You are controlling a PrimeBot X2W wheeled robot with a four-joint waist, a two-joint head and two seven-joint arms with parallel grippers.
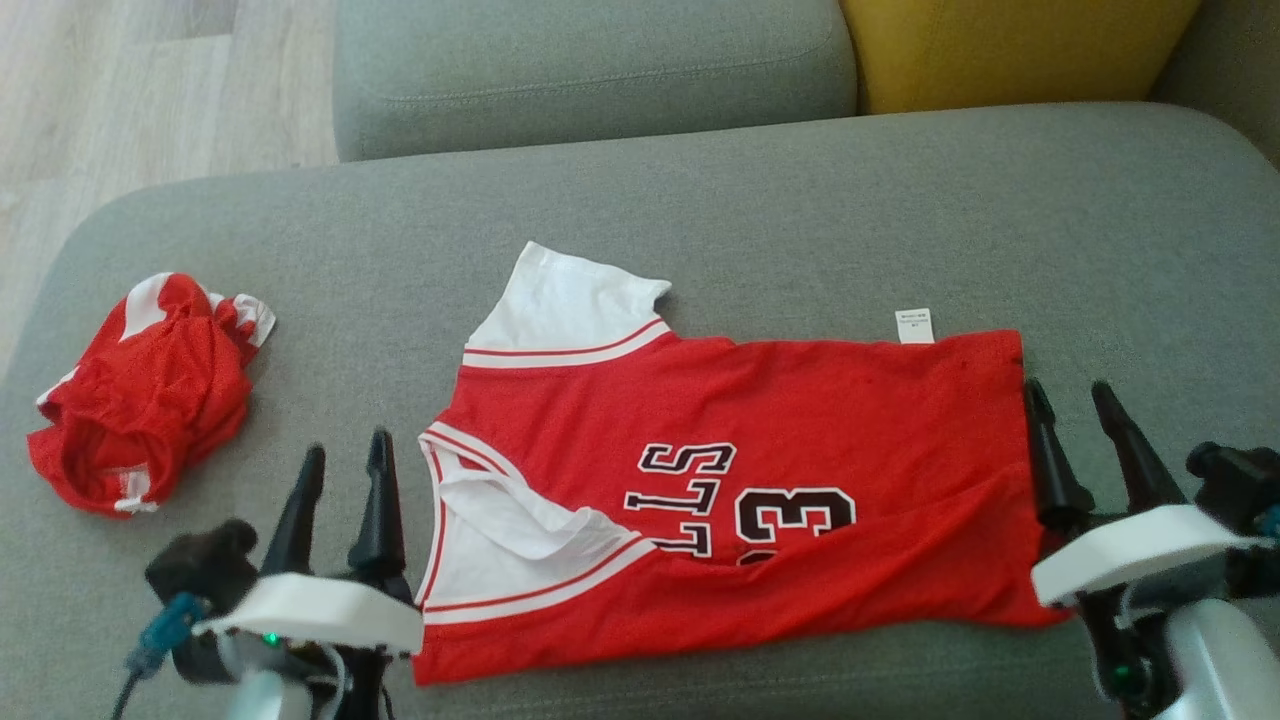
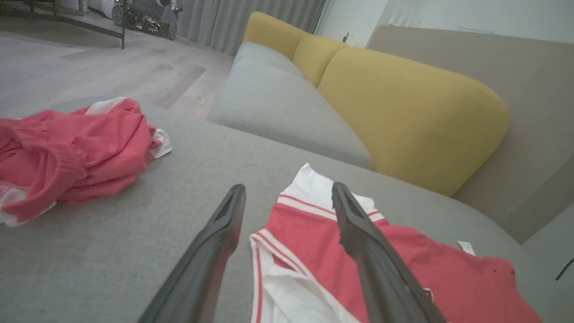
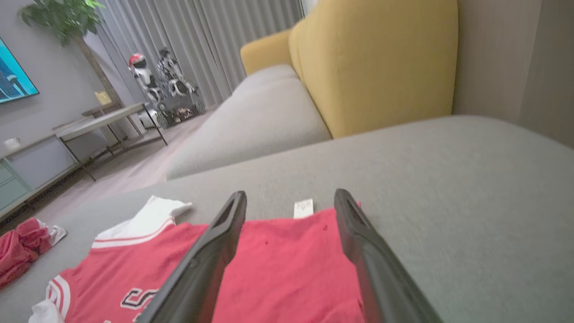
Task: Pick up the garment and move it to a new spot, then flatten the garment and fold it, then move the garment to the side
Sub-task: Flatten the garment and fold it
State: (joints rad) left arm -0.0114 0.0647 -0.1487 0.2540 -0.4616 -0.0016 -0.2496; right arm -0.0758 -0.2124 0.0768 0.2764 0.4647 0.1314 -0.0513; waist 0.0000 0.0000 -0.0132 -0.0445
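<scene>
The left gripper (image 1: pixel 347 445) hangs beside the neckline of the red jersey (image 1: pixel 800 420), and the right gripper (image 1: pixel 1068 388) at its hem, both spread and empty. The red jersey lies spread on the grey cushion (image 1: pixel 700 190); 1 crumpled red garment (image 1: pixel 150 400) sits well left.

Grey upholstered sofa seat (image 1: pixel 700 180) in foreground. Second grey seat cushion (image 1: pixel 590 70) beyond, yellow backrest (image 2: pixel 403 116) beside it. Pale wood-plank floor (image 1: pixel 150 90) at left. Grey pleated curtains (image 3: pixel 202 45) on far side, leafy plant (image 3: pixel 63 18) near them. Lit blue screen (image 3: pixel 13 76) on grey wall, thin-legged table (image 3: pixel 103 119) nearby. Soft, even light.
</scene>
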